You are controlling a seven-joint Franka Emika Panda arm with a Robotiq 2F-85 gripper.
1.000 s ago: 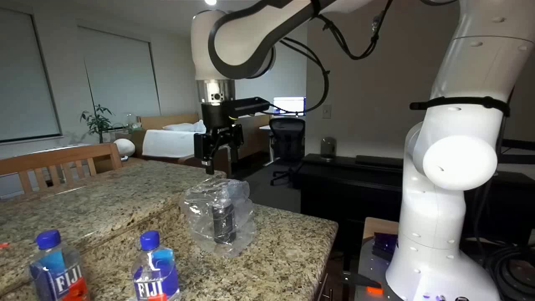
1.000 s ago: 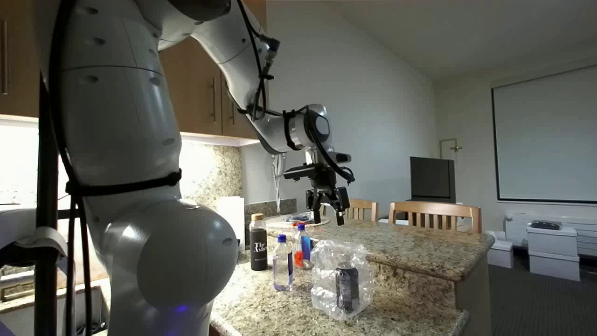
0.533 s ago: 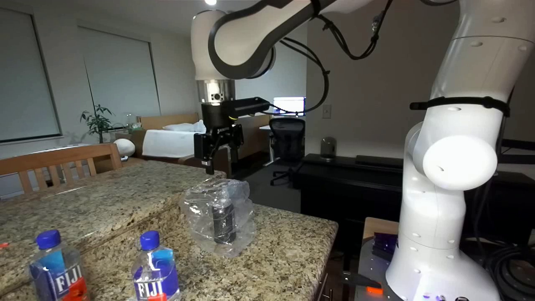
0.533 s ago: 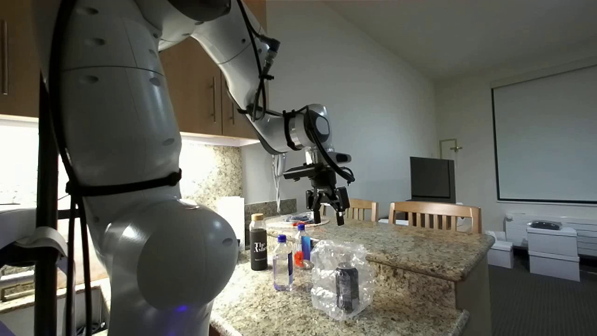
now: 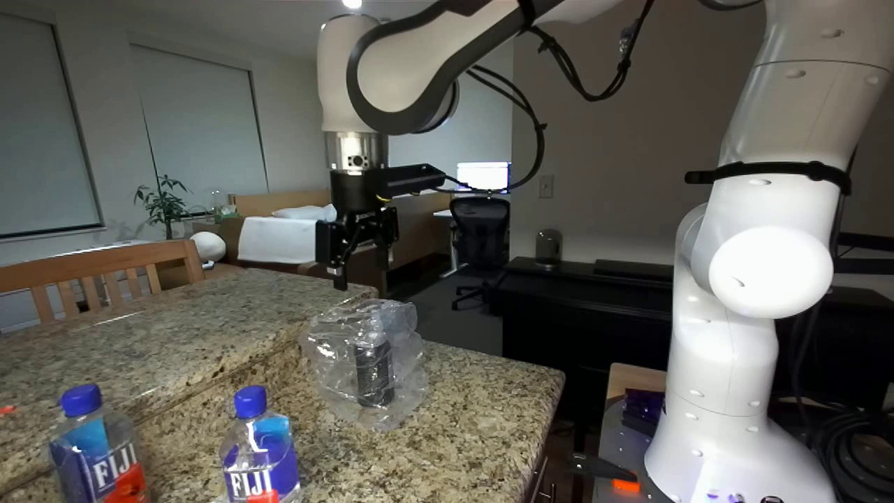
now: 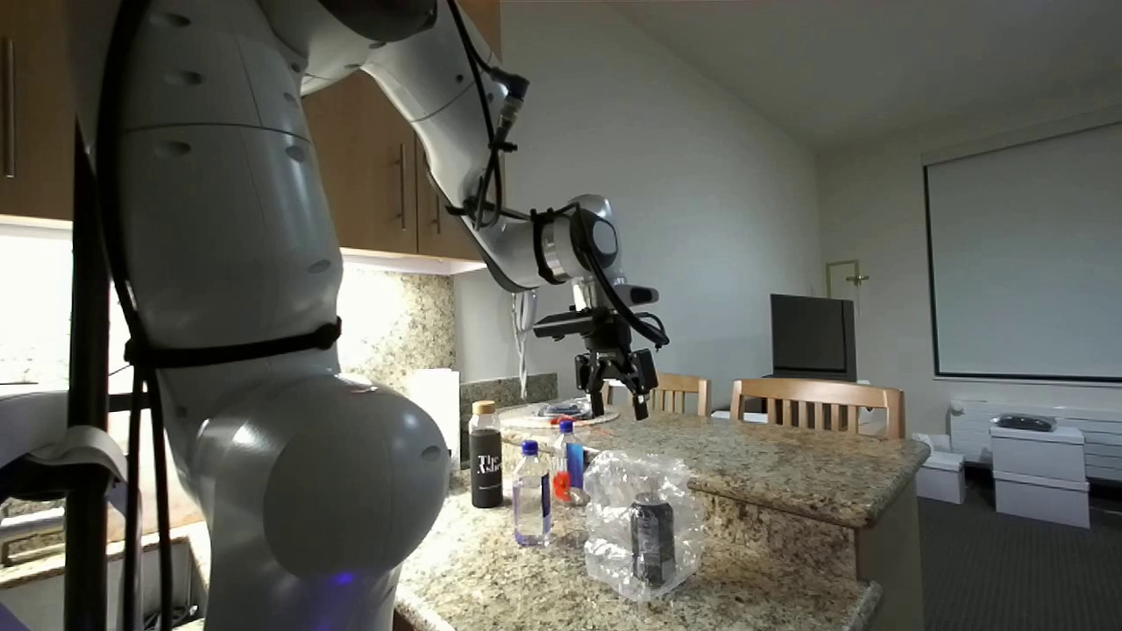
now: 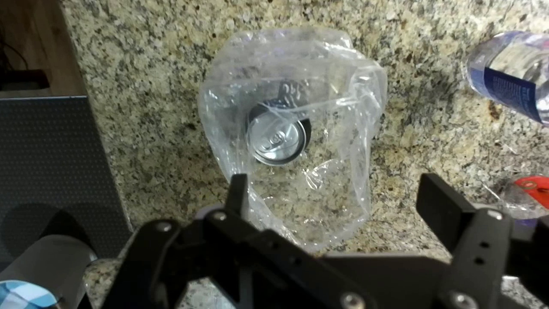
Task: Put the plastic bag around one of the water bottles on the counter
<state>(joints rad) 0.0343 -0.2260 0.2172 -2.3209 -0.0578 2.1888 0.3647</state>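
Note:
The clear crinkled plastic bag (image 5: pixel 325 363) stands on the speckled granite counter (image 5: pixel 482 433); it also shows in an exterior view (image 6: pixel 605 535) and the wrist view (image 7: pixel 358 128). A dark can (image 7: pixel 274 137) shows through its film. Two water bottles (image 5: pixel 258 454) (image 5: pixel 101 454) with blue caps stand upright, apart from the bag; they also show in an exterior view (image 6: pixel 530 499) (image 6: pixel 571 460). In the wrist view, parts of both bottles (image 7: pixel 510 77) (image 7: pixel 534 189) show at the right. My gripper (image 5: pixel 361 271) is open and empty above the bag; its fingers (image 7: pixel 334 191) are wide apart.
A dark bottle with a wooden cap (image 6: pixel 486 469) stands behind the water bottles. A raised granite ledge (image 6: pixel 789 451) runs along the far side of the lower counter. Wooden chairs (image 6: pixel 820 403) stand beyond it. The lower counter's edge (image 5: pixel 552 405) is beside the bag.
My gripper has shifted slightly, a little to the left in an exterior view and very slightly upward. It stays open. The bag, can and bottles have not moved.

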